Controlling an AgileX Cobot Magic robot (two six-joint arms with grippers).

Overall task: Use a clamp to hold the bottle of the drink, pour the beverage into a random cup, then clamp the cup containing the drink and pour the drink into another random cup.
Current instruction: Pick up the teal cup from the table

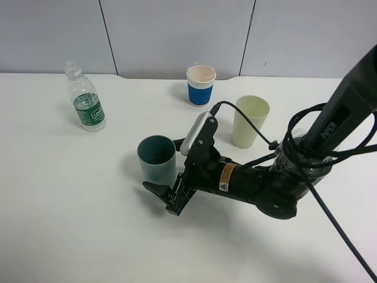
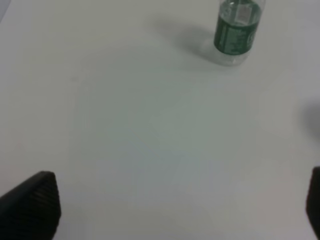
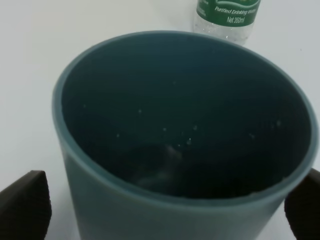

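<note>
i'm looking over the white table (image 1: 59, 230). my right tool (image 1: 163, 168) is spreading around the teal cup (image 3: 150, 215), one finger on each side, and a strip of table is showing beside one finger, so i'm judging it not yet pinched. my left tool (image 2: 172, 202) is hanging wide apart, gripping nothing. the pale green cup (image 1: 250, 121) is standing near the teal cup, the bottle (image 1: 86, 100) well apart from it. i'm expecting the teal cup to be light, smooth and thin-walled, with little liquid in it, so i'm favouring a gentle squeeze at mid-wall.

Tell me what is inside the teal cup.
Teal cup: droplets on the dark inner wall, a faint shimmer of clear liquid low down; the near rim hides part of the bottom.
</note>
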